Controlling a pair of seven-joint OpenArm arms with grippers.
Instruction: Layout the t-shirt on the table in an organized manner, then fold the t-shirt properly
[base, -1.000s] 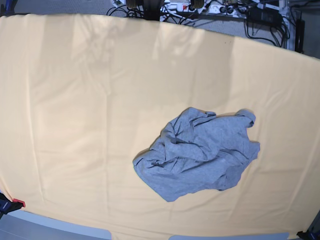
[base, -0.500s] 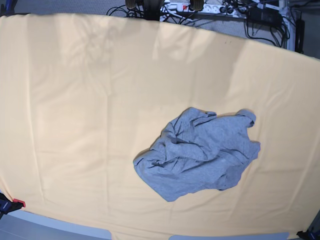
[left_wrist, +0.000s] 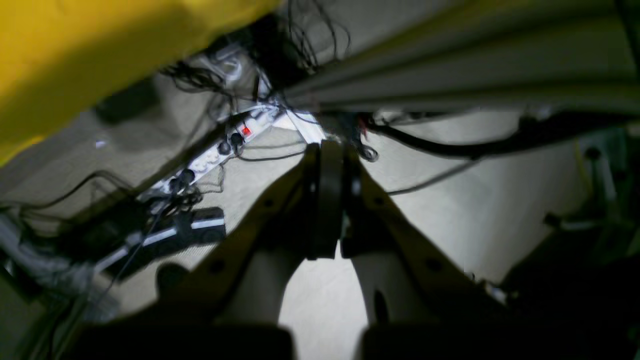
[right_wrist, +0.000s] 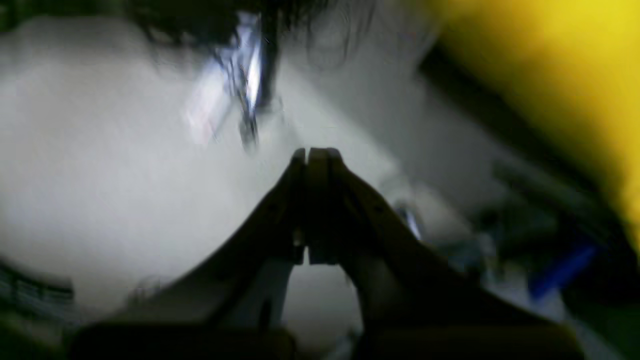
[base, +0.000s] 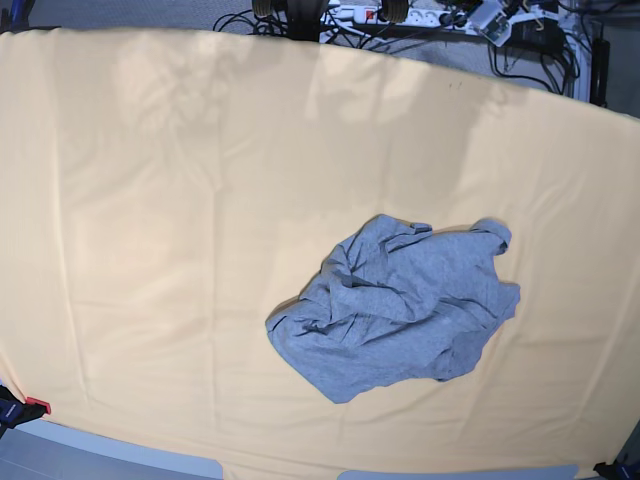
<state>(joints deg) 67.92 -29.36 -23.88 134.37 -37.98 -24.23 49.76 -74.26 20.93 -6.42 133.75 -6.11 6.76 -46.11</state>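
Lettering is hidden on the crumpled t-shirt on the bench; blurred left hand and right hand are closed, empty.

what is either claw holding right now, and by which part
Nothing. The left claw and right claw are both shut on empty air off the table; the t-shirt lies crumpled and untouched.

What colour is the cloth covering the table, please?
Pale yellow-orange with faint creases; the table shows best in the base view.
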